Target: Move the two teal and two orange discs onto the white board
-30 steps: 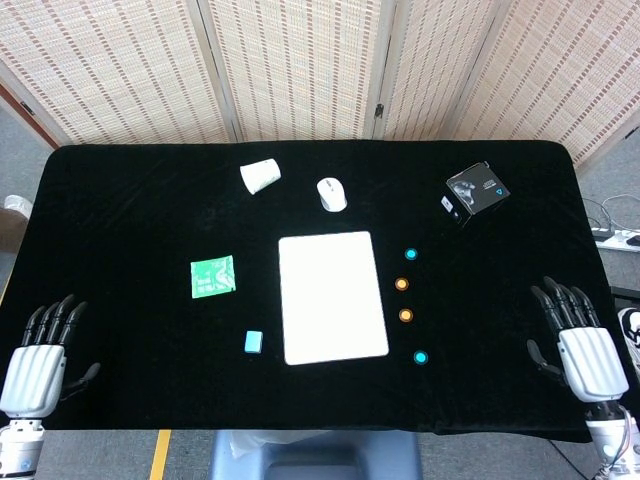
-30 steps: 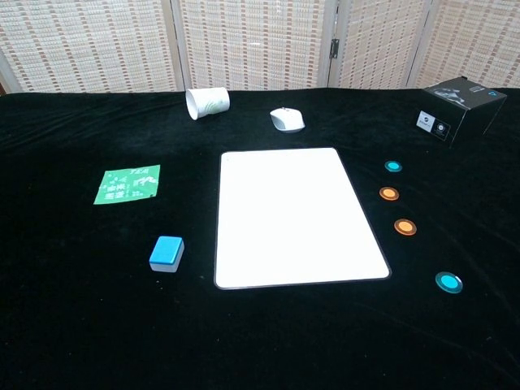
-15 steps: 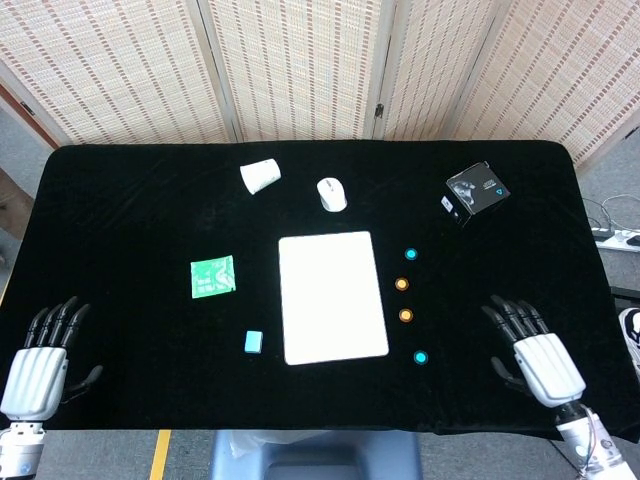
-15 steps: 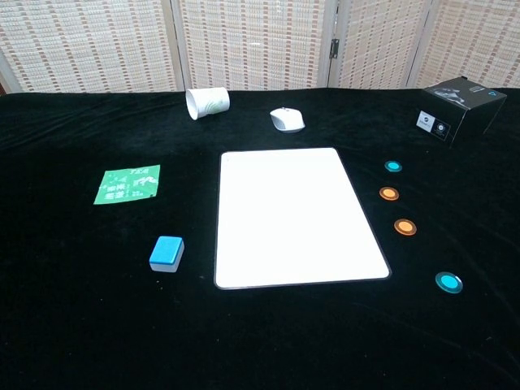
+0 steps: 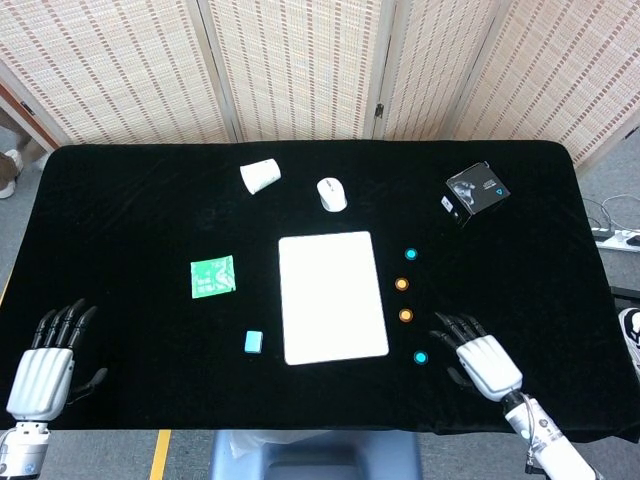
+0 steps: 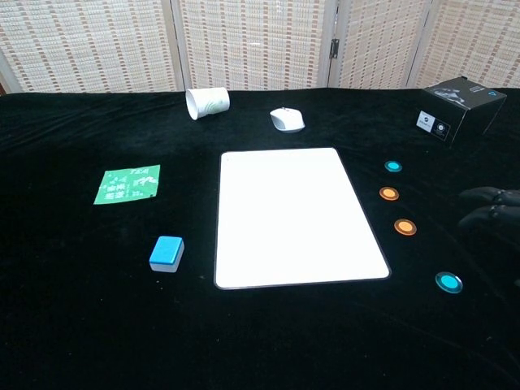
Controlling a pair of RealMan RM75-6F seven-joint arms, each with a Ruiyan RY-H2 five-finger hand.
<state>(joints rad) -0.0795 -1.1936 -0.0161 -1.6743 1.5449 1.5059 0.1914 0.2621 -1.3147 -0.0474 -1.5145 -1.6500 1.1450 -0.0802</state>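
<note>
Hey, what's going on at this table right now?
Nothing has been moved yet. The two teal discs and two orange discs lie in a row on the black cloth, right of the empty white board. The right robot hand, open and holding nothing, is beside the nearest teal disc. The left robot hand hovers open above the table's near corner.

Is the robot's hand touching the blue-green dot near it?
Apart. In the head view, black cloth shows between the right hand and the near teal disc.
</note>
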